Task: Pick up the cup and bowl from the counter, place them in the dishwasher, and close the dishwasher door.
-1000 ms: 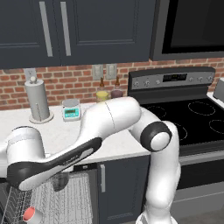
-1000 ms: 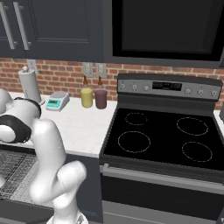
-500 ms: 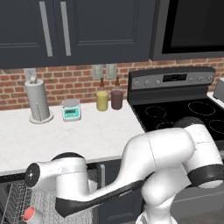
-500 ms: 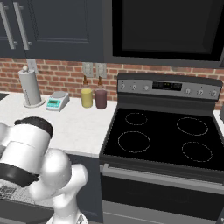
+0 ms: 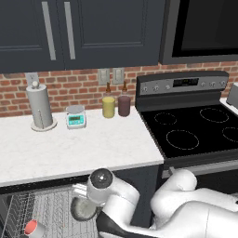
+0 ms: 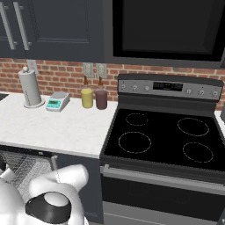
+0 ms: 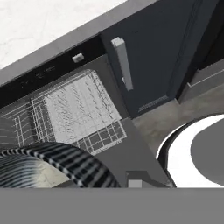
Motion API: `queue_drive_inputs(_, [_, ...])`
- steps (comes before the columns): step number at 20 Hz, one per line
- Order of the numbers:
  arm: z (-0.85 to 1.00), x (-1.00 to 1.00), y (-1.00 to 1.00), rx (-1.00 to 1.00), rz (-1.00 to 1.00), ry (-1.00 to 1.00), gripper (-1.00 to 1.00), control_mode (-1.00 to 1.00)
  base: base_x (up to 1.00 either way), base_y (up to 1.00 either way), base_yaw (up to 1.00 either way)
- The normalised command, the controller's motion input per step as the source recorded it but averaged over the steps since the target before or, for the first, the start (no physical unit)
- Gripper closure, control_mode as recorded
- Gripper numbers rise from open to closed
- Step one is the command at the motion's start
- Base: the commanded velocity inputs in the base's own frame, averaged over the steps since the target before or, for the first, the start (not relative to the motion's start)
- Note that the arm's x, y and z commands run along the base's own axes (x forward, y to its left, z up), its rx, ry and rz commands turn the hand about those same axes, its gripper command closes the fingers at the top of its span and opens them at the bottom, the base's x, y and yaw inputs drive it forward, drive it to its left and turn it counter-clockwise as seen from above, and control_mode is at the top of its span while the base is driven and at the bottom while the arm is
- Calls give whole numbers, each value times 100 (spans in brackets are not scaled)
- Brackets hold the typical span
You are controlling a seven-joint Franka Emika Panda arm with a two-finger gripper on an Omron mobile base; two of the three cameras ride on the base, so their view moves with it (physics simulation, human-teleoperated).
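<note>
One cup [image 5: 34, 228] is already down in the dishwasher's wire rack [image 7: 83, 109], salmon inside facing up, so that half looks done. Bowl [image 5: 83, 209] hangs low over the same rack by the wrist. It's a shallow round thing with a speckled grey inside, and in the hand view its striped dark rim sits right at the fingers, so I'd say the end effector is clenched on it. Marbled tabletop [image 5: 74, 151] just has the paper towel roll [image 5: 41, 108], kitchen scale [image 5: 76, 117] and two bottles.
</note>
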Motion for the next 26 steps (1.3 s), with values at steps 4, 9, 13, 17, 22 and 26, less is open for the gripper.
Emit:
queue_drive_inputs(4, [-31,20,3,16,21,31,100,-100,0,0,0])
queue_drive_inputs(9, [-11,31,33,2,14,26,100,-100,0,0,0])
queue_drive_inputs(13, [-3,27,47,-3,2,10,100,-100,0,0,0])
queue_drive_inputs(17, [-5,10,60,-18,0,5,100,-100,0,0,0])
queue_drive_inputs(22, [-12,8,45,-18,0,6,100,-100,0,0,0])
queue_drive_inputs(26, [-17,21,25,-15,0,8,100,-100,0,0,0])
